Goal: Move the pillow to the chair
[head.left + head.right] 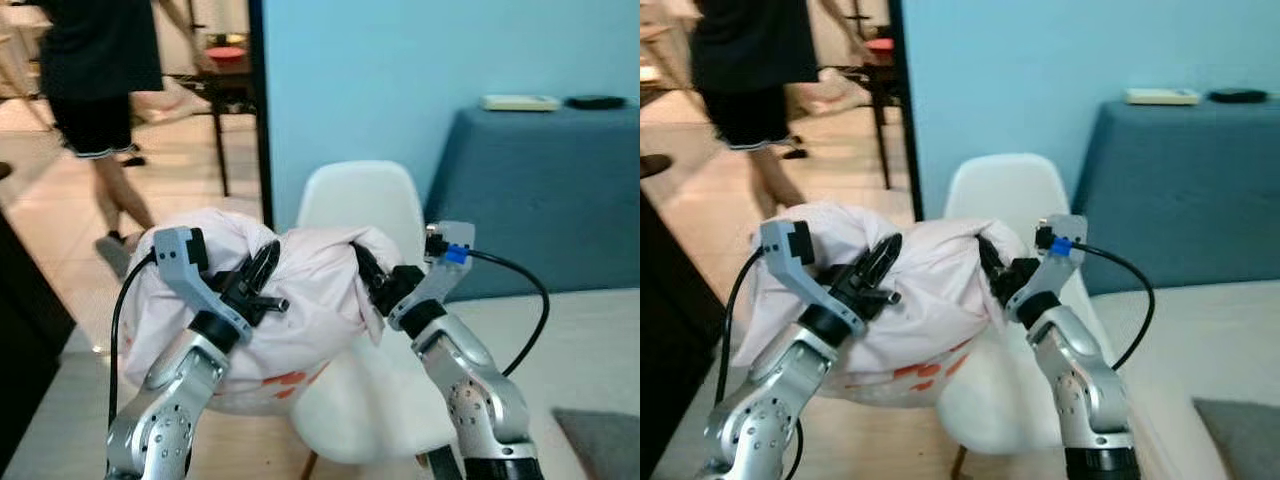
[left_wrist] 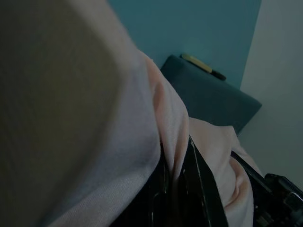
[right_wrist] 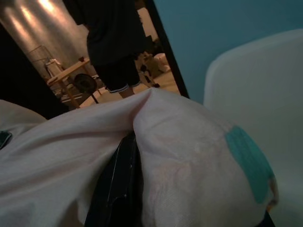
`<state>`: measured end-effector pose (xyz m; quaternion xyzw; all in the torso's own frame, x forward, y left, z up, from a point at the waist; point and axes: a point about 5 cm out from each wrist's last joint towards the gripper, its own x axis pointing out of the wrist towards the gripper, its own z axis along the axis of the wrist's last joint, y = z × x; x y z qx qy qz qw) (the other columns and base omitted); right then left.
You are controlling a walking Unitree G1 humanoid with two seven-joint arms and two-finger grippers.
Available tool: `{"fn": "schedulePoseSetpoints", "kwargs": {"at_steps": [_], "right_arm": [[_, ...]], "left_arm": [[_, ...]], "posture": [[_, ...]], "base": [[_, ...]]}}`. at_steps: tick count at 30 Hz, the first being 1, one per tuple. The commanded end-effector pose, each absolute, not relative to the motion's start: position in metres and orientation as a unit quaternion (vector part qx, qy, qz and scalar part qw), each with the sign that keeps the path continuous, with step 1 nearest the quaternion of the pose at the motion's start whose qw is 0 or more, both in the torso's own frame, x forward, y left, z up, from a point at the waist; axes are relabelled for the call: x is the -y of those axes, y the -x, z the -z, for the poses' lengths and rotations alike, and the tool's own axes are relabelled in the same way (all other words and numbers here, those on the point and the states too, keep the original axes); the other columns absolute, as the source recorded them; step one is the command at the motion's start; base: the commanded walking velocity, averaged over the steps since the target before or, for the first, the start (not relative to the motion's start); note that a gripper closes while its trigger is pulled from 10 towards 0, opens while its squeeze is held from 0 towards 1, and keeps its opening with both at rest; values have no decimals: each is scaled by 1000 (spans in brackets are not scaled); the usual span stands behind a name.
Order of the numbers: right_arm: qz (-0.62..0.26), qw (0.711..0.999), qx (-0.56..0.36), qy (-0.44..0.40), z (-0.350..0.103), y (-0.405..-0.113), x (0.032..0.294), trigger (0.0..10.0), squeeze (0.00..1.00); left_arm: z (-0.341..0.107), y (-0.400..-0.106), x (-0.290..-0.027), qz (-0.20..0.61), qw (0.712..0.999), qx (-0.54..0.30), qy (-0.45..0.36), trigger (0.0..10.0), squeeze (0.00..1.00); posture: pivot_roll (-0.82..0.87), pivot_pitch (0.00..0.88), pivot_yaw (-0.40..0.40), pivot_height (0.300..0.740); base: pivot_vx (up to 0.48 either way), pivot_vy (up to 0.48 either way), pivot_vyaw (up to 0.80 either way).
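Note:
A pale pink pillow [image 1: 300, 300] with red marks on its underside hangs in the air between my two arms, just left of a white plastic chair [image 1: 365, 205]. My left gripper [image 1: 255, 285] is shut on the pillow's left side, its black fingers pinching a fold of cloth [image 2: 173, 142]. On the pillow's right end my right gripper [image 1: 375, 285] is shut too, with cloth bunched over its fingers [image 3: 118, 179]. The pillow overlaps the chair's seat edge and hides part of the backrest.
A person [image 1: 95, 90] in dark clothes stands at the back left on the tiled floor. A blue-grey bed headboard [image 1: 540, 190] stands right of the chair against the blue wall. A dark table leg [image 1: 218, 140] and doorway edge lie behind. A grey pillow [image 1: 600, 440] sits bottom right.

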<state>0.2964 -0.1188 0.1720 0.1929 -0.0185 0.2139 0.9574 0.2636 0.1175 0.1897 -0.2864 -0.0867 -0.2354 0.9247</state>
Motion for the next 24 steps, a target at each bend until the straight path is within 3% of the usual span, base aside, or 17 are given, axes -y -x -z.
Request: {"fn": "schedulePoseSetpoints", "kwargs": {"at_steps": [1,24], "right_arm": [[-216,957,55,-186,-188,-298,120,10000,0],[-220,958,52,-178,-186,-298,118,10000,0]], "left_arm": [[-193,-261,-113,254,919,92,288,10000,0],[-192,-263,-114,239,923,93,286,10000,0]], "posture": [[10,13,-4,740],[7,1,-5,740]], "base": [[0,0,-725],[0,0,-727]]}}
